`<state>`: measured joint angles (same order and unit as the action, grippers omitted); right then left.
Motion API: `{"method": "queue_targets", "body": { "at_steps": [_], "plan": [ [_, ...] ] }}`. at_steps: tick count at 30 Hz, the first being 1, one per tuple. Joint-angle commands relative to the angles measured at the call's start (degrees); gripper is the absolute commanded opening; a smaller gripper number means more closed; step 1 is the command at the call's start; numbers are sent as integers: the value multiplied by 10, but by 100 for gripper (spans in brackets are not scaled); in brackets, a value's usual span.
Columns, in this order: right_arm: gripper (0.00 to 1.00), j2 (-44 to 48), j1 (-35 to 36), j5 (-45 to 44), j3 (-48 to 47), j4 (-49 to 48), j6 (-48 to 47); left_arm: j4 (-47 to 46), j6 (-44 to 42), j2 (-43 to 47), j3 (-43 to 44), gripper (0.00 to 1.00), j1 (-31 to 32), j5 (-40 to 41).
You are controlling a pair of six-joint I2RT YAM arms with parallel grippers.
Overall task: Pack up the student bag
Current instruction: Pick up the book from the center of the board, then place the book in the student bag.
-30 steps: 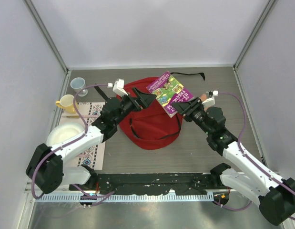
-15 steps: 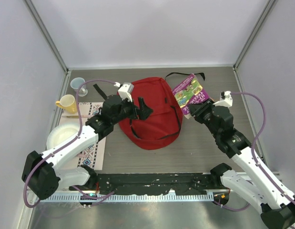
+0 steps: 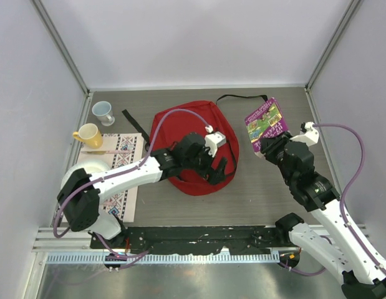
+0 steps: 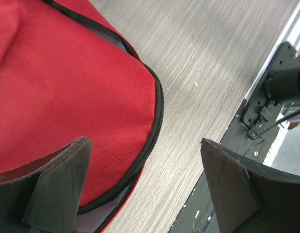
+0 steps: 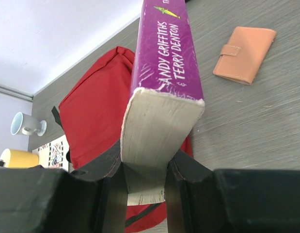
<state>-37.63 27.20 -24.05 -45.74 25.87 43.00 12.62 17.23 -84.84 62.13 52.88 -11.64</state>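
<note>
Right gripper (image 5: 144, 187) is closed on the purple book (image 5: 166, 58). Its fingers pinch the page block at the near end, and the spine faces my wrist camera. The book is held up off the table (image 3: 267, 193). In the top view it hangs to the right of the student bag (image 3: 183, 131), near it but not touching.

Left gripper (image 4: 144, 145) is wide open with nothing between the fingers. It hovers at the bag's near right edge, one finger over red fabric and the other over bare table. The black zipper trim (image 4: 157, 121) runs between them. I cannot tell if either finger touches the fabric.

The bag lies flat mid table, with the left arm reaching across its near half. A black strap (image 3: 242, 98) trails from its far side. I can't tell whether the zip is open.

A tan wallet (image 5: 244, 47) lies flat on the table beyond the book, apart from the bag.

Far left, a yellow mug (image 3: 88, 134) and a pale blue cup (image 3: 103, 111) stand upright. Near them are a patterned mat (image 3: 125, 146) and a white bowl (image 3: 86, 165), partly under the left arm
</note>
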Motion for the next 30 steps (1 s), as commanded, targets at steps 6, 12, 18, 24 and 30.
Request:
{"method": "queue_targets", "body": {
  "at_steps": [6, 12, 18, 24, 30],
  "plan": [
    [1, 14, -1, -20, -26, -50, 4, 49, -43, -64, 65, 86, 39, -9],
    [1, 14, -2, -17, -19, -49, 10, 50, -43, -75, 67, 75, 45, 14],
    [1, 19, -1, -20, -17, -42, 14, 51, -39, -88, 70, 59, 47, 34],
    [1, 25, -1, -24, -15, -34, 17, 48, -32, -96, 76, 31, 48, 46],
    [1, 30, -1, -24, -15, -27, 19, 48, -27, -93, 81, 12, 48, 64]
  ]
}}
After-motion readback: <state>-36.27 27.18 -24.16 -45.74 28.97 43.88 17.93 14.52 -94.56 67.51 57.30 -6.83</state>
